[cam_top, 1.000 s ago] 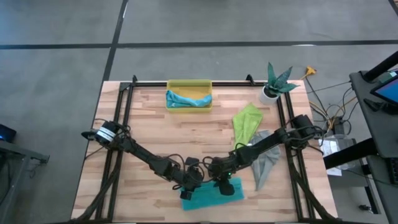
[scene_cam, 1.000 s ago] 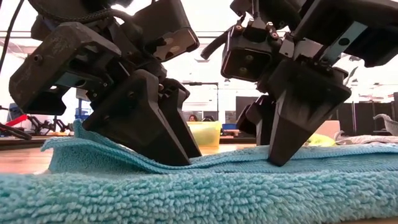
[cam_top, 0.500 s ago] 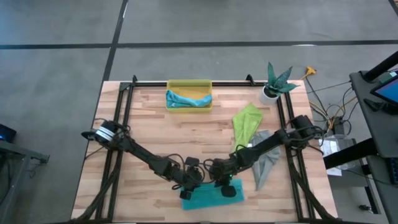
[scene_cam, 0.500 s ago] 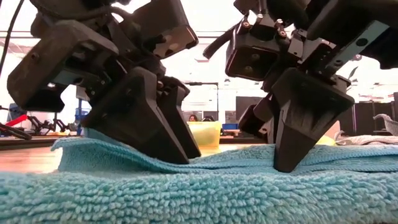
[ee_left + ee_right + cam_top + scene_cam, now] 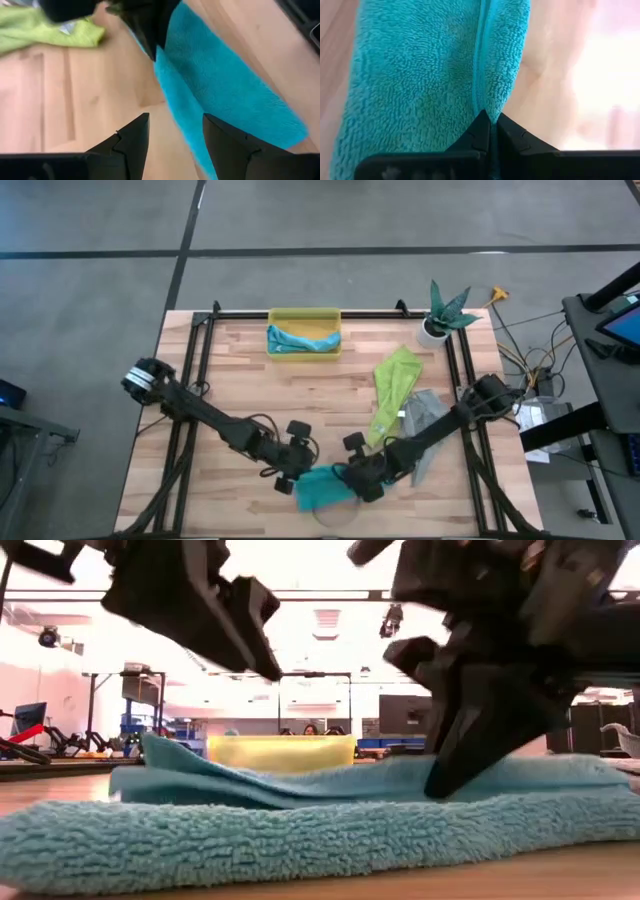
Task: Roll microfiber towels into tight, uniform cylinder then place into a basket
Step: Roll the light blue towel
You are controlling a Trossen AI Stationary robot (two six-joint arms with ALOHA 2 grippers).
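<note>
From overhead we look straight down on the whole table (image 5: 240, 380), both arms entering from the frame's sides. Our low camera sits at tabletop height, facing the room, very close to the teal towel (image 5: 300, 830) filling the lower frame. Each wrist camera looks past its own fingers at that same towel, which all four views share.

L gripper (image 5: 172, 135) apart (R (image 5: 490, 131) pinched, seemingly)

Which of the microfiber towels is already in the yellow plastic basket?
The light blue towel, lying in the yellow basket. The lime green towel, grey towel and teal towel are on the table.
</note>
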